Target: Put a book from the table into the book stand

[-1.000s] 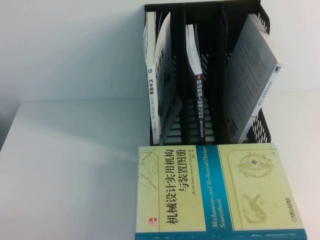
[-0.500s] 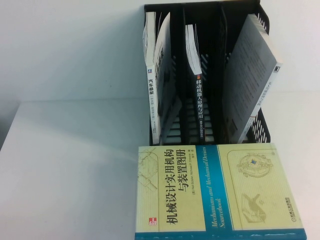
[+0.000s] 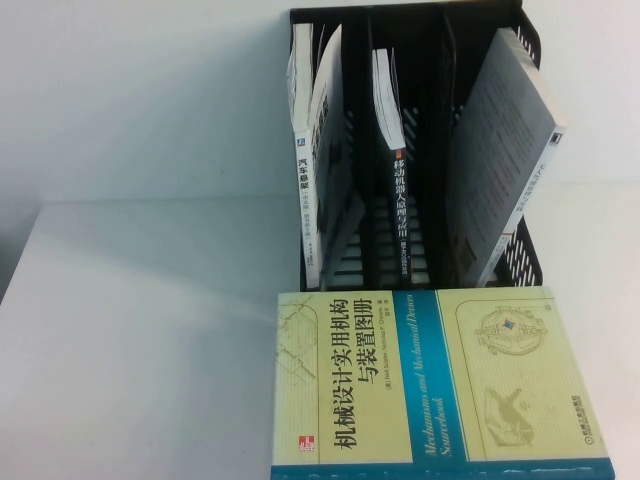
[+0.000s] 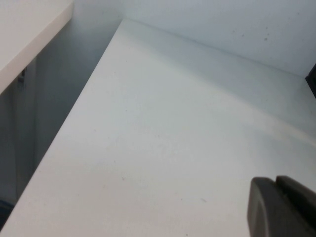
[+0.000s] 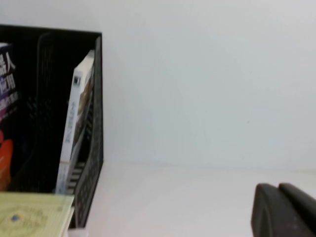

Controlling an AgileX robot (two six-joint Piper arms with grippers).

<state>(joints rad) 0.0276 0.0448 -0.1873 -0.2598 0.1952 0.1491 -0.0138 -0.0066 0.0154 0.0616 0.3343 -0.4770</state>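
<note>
A large yellow-green book with a blue band lies flat on the white table in front of the black book stand. Its corner also shows in the right wrist view. The stand holds three upright books: a white one on the left, a dark one in the middle, a grey one leaning on the right. Neither arm shows in the high view. My left gripper is shut and empty over bare table. My right gripper is shut and empty, to the right of the stand.
The white table has open surface left of the book and stand. Its left edge drops off beside another white surface. A pale wall stands behind the stand.
</note>
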